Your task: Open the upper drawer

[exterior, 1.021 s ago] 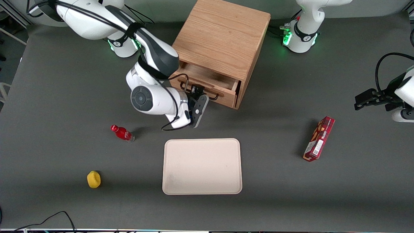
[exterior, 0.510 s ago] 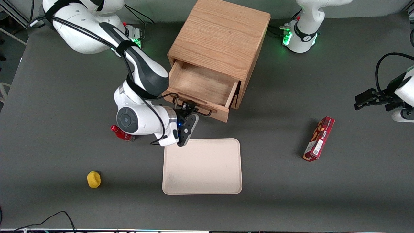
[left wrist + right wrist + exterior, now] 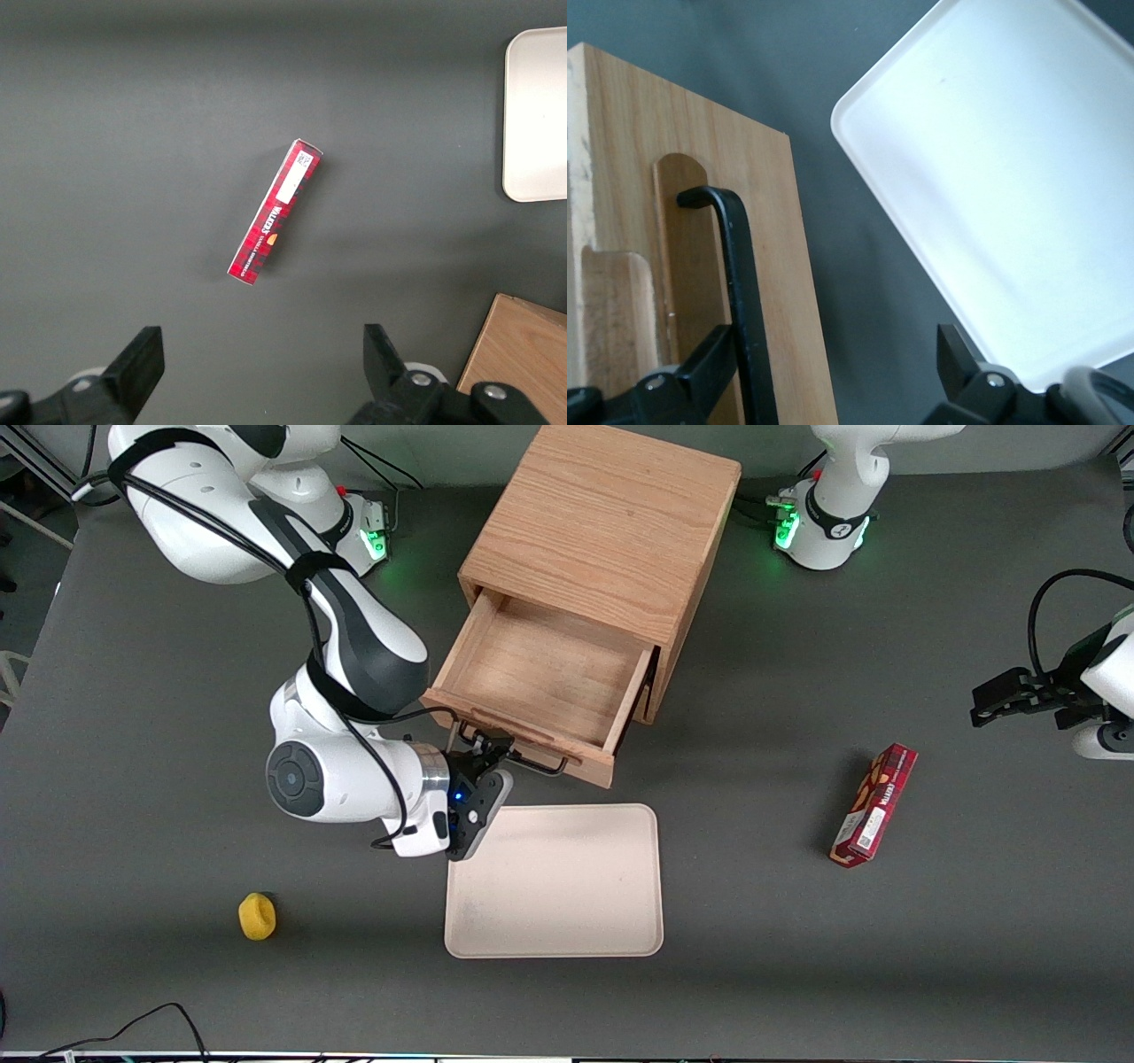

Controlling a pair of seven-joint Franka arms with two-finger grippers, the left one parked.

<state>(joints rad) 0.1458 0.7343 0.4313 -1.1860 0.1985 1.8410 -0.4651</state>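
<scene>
The upper drawer (image 3: 540,677) has been dragged way further out; jaws of the gripper (image 3: 486,757) look spread apart around its handle (image 3: 741,292).

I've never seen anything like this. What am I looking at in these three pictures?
A white robot arm ends in a two-finger gripper. One picture looks down on the table from the front; the other two come from wrist cameras. The gripper is at the black handle of the upper drawer, pulled out of the wooden cabinet and seemingly empty. Its fingers stand apart around the handle, gripping nothing. On the table lie a pale tray, a red box and a small yellow thing.
</scene>
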